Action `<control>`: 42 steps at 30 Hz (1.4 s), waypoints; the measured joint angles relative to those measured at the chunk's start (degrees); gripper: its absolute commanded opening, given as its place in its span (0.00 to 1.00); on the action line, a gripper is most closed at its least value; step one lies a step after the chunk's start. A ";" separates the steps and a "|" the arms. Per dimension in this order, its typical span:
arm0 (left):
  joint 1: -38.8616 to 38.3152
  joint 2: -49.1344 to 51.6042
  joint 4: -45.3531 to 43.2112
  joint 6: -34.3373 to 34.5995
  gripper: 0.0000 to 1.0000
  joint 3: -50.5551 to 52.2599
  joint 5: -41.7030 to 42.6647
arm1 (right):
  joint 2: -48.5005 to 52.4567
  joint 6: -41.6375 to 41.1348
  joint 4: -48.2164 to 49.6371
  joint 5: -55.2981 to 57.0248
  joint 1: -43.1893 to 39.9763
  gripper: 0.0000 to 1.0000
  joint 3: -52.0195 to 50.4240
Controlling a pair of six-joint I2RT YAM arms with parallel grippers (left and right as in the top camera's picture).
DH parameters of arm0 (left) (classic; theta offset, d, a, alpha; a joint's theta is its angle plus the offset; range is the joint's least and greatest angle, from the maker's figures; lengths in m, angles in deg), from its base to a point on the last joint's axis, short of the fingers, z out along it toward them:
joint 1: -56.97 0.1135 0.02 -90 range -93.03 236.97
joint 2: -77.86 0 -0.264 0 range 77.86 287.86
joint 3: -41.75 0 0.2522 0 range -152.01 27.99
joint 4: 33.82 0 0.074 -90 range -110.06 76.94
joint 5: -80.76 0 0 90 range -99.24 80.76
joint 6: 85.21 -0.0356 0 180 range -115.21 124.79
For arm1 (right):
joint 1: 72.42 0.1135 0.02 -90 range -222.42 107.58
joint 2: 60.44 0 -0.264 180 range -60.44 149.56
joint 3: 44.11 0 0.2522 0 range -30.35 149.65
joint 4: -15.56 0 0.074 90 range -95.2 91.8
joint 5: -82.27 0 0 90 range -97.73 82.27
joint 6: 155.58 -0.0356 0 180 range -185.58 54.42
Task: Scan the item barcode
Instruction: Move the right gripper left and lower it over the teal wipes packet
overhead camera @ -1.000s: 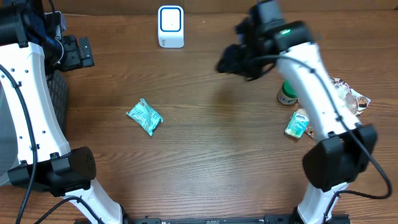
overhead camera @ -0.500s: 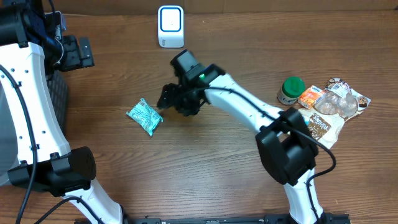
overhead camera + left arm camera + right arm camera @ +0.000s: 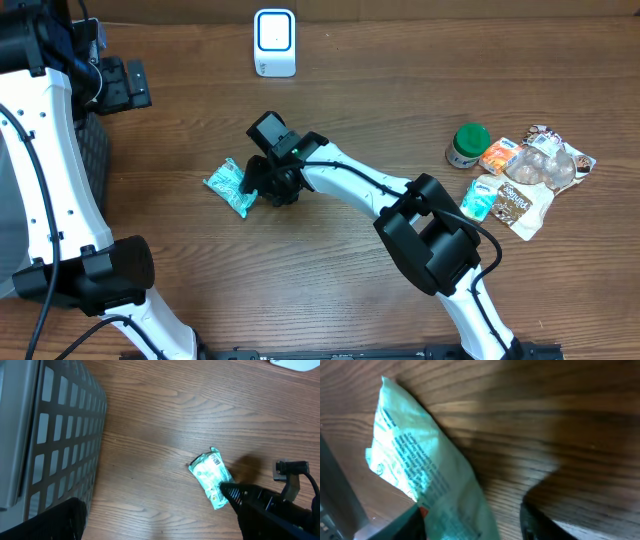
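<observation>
Presently the packet point(image 3: 230, 186), a teal wrapper with printed text, lies flat on the table point(image 3: 330, 270), left of centre and well clear of the white scanner point(image 3: 274, 42) at the far edge. The right gripper point(image 3: 262, 186) is down at the packet's right end. In the right wrist view its jaws stand partly apart. The packet point(image 3: 415, 460) lies against the left finger, and bare wood shows between it and the right finger point(image 3: 536, 521), so it is not clamped. The left gripper point(image 3: 125, 85) is at the far left above the basket point(image 3: 92, 150), jaws fully wide and holding nothing. A green-lidded jar point(image 3: 466, 145) and several other packets point(image 3: 520, 175) lie in a group at the table's right side.
</observation>
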 measured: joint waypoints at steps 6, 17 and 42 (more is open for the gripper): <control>0.00 0.00 0.00 0.00 1.00 0.00 0.00 | 0.04 3.17 -0.35 1.25 0.42 0.33 0.02; 0.00 0.00 -0.02 0.00 1.00 0.00 0.00 | 0.13 29.18 -16.83 -4.70 -5.57 0.10 4.48; 0.00 0.00 0.00 0.00 0.99 0.00 -0.02 | 0.44 56.61 -40.76 -6.82 -22.64 0.60 16.65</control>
